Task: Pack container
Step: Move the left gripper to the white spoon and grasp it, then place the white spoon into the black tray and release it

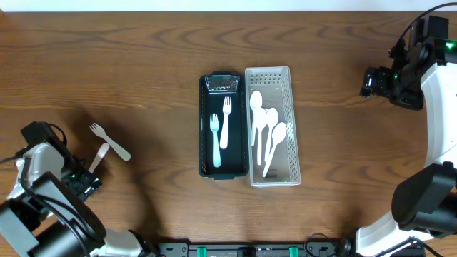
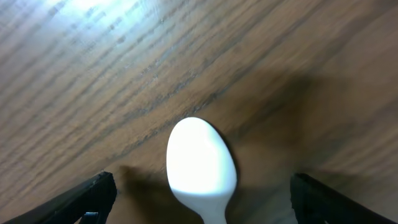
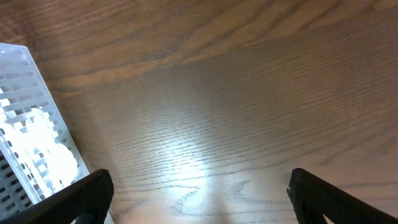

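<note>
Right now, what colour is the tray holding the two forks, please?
The tray is near-black; the overhead view shows it best.

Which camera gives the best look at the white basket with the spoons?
Overhead: the whole white basket shows, spoons inside, beside the dark tray. The right wrist catches only one slatted corner at its left edge; the left wrist shows none of it.

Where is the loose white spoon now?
Overhead view, left side: the white plastic spoon lies on the wooden table beside a loose white plastic fork, by the open left pincer.
</note>
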`<action>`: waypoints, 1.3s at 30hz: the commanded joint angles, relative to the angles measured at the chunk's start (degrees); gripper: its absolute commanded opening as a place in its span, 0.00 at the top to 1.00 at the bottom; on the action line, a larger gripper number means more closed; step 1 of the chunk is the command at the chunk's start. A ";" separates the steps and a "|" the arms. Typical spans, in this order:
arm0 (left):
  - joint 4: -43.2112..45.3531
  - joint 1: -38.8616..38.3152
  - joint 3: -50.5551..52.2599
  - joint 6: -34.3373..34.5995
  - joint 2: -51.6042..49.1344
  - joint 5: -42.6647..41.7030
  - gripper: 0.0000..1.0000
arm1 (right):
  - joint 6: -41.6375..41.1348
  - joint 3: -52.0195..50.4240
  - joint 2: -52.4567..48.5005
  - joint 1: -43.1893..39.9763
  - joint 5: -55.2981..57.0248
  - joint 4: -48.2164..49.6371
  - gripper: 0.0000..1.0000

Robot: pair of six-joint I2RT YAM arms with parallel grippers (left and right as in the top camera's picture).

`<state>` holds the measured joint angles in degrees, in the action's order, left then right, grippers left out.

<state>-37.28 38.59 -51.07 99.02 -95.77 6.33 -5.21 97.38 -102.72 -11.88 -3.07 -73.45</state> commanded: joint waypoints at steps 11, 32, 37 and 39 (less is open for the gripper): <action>-2.89 0.24 0.22 -0.39 -4.11 -1.20 0.23 | -1.16 0.31 -0.52 -0.04 -0.22 0.39 0.07; -1.40 0.24 0.15 -3.91 -4.02 -1.81 0.78 | -1.14 0.31 -0.52 -0.04 -0.22 0.17 0.07; 0.74 0.24 -2.34 -12.22 -2.86 -5.14 0.87 | -1.11 0.31 -0.52 -0.04 -0.20 0.17 0.07; 0.72 0.22 -4.76 -17.00 -1.77 -6.43 0.91 | -1.11 0.31 -0.52 -0.04 -0.20 0.17 0.07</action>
<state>-36.84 38.61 -52.36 90.04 -98.06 3.27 -5.65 97.38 -102.72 -11.88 -3.07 -73.23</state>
